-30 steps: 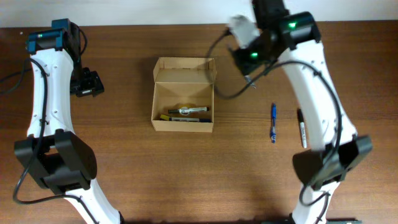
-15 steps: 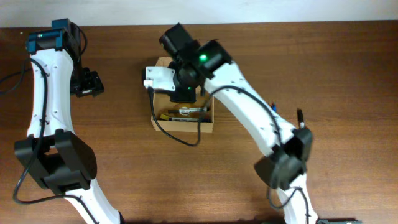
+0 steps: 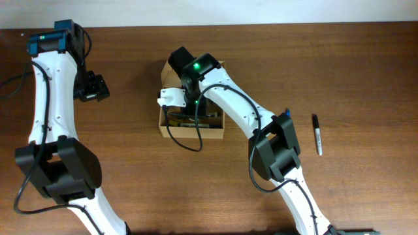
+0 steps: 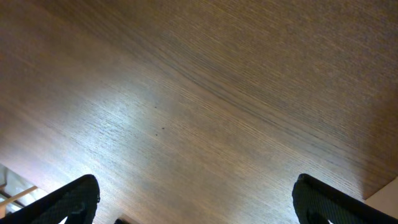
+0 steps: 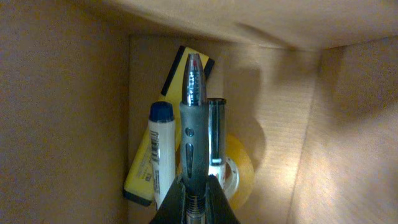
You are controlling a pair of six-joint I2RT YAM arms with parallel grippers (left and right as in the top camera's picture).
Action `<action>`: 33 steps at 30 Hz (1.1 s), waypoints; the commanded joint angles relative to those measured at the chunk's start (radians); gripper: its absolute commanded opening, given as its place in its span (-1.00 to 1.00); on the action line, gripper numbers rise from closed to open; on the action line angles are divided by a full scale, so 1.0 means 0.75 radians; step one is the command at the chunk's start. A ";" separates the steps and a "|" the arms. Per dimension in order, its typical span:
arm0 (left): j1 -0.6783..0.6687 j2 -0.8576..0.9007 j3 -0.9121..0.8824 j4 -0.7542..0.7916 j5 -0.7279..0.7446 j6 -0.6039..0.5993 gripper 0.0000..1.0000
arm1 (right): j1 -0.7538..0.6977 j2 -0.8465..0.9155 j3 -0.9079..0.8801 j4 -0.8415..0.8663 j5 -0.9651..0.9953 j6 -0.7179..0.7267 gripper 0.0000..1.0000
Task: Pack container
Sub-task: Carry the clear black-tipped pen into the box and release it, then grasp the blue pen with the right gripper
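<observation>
The tan cardboard container (image 3: 193, 132) stands open at the table's middle, its flap lid up at the back. My right gripper (image 3: 191, 112) is down inside it, shut on a grey pen (image 5: 194, 134) with a red tip that points along the box floor. The inside of the box fills the right wrist view. Under the pen lie a white marker with a blue cap (image 5: 161, 149), a yellow and black item (image 5: 140, 177) and a roll of clear tape (image 5: 239, 168). My left gripper (image 3: 91, 87) is open and empty over bare wood (image 4: 196, 199) at the far left.
A black marker (image 3: 317, 134) lies on the table to the right of the box. The right arm's elbow (image 3: 282, 130) hangs low over the table between the box and that marker.
The right arm swung from the back right over to the box and lowered its gripper into it. The left arm has not moved.
</observation>
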 commanded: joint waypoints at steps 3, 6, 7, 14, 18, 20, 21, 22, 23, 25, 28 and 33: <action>0.008 0.011 -0.004 0.000 -0.001 0.011 1.00 | -0.006 0.007 -0.002 0.004 -0.020 0.050 0.03; 0.008 0.011 -0.004 0.000 -0.001 0.011 0.99 | -0.004 -0.018 -0.002 0.004 0.046 0.127 0.20; 0.008 0.011 -0.004 0.000 -0.001 0.011 1.00 | -0.003 -0.033 -0.002 0.005 0.065 0.146 0.21; 0.008 0.011 -0.004 0.000 -0.001 0.011 0.99 | -0.024 -0.334 -0.001 0.046 0.235 0.394 0.35; 0.008 0.011 -0.004 0.000 -0.001 0.011 0.99 | -0.091 -0.550 -0.001 0.073 0.296 0.536 0.36; 0.008 0.011 -0.004 0.000 -0.001 0.011 1.00 | -0.147 -0.652 -0.001 0.087 0.294 0.620 0.36; 0.008 0.011 -0.004 0.000 -0.001 0.011 1.00 | -0.188 -0.710 -0.001 0.097 0.294 0.663 0.36; 0.008 0.011 -0.004 0.000 -0.001 0.011 1.00 | -0.274 -0.798 -0.001 0.111 0.294 0.733 0.34; 0.008 0.011 -0.004 0.000 -0.001 0.011 1.00 | -0.321 -0.832 -0.001 0.116 0.296 0.775 0.32; 0.008 0.011 -0.004 0.000 -0.001 0.011 1.00 | -0.445 -0.888 -0.002 0.116 0.296 0.890 0.30; 0.008 0.011 -0.004 0.000 -0.001 0.011 1.00 | -0.645 -0.903 -0.003 0.035 0.294 1.095 0.15; 0.008 0.011 -0.004 0.000 -0.001 0.011 1.00 | -0.874 -0.839 -0.117 -0.128 0.293 1.313 0.00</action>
